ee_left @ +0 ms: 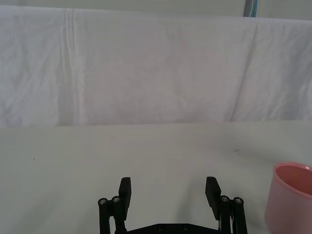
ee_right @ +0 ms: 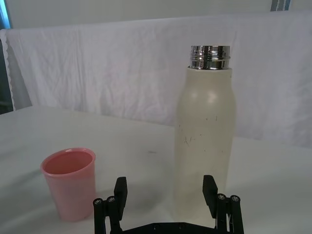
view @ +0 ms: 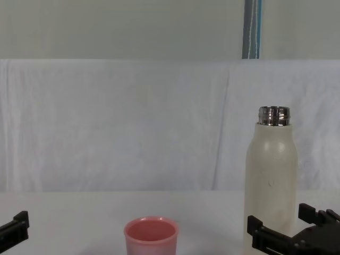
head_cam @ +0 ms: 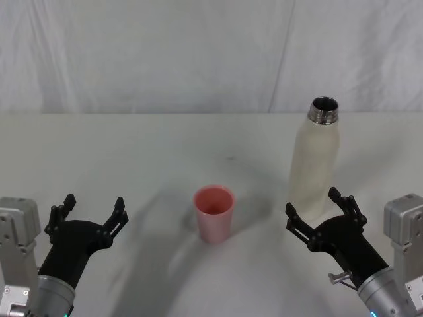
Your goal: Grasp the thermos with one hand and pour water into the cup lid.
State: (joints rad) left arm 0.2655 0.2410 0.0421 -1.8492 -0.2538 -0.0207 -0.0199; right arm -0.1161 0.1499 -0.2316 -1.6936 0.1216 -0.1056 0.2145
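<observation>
Head view, thermos: stood upright and uncapped on the white table, to the right of centre, steel neck open at the top.
Head view, cup: pink, upright, mouth up, near the table's middle, to the left of the thermos and apart from it.
Head view, right gripper: low on the right, fingers spread wide, just in front of the thermos base, holding nothing.
Head view, left gripper: low on the left, fingers spread wide, well apart from the cup, holding nothing.
Left wrist view, left gripper: two black fingers stood wide apart over bare table; the cup sat off to one side, cut by the frame edge.
Right wrist view, right gripper: fingers wide, the thermos rising just beyond the gap between them, nearer one finger; whether a finger touched it could not be told.
Right wrist view, cup: stood beside the thermos, apart from it.
Chest view, thermos: upright at right, far taller than the cup at centre.
Chest view, right gripper: open, low in front of the thermos base.
Chest view, left gripper: a black fingertip showed at the lower left edge.
</observation>
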